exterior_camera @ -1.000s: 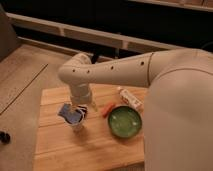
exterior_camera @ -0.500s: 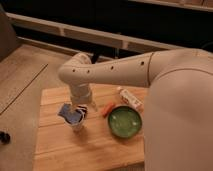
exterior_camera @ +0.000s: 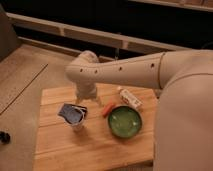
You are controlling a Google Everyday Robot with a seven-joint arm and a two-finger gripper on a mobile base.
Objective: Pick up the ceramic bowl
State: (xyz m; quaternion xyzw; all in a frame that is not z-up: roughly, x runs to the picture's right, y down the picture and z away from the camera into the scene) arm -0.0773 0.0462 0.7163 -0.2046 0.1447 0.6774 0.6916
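The ceramic bowl (exterior_camera: 125, 121) is round, shallow and glossy green with a darker rim. It sits on the wooden table (exterior_camera: 60, 145), right of centre. My arm reaches in from the right and bends down at the back left of the table. My gripper (exterior_camera: 83, 103) hangs below the wrist, just above a small white cup holding a blue item (exterior_camera: 73, 115), to the left of the bowl and apart from it.
A small orange-red item (exterior_camera: 108, 108) lies between the cup and the bowl. A white packet with a red label (exterior_camera: 130, 97) lies behind the bowl. The table's edges drop to the floor on the left and front. A dark wall with a rail runs behind.
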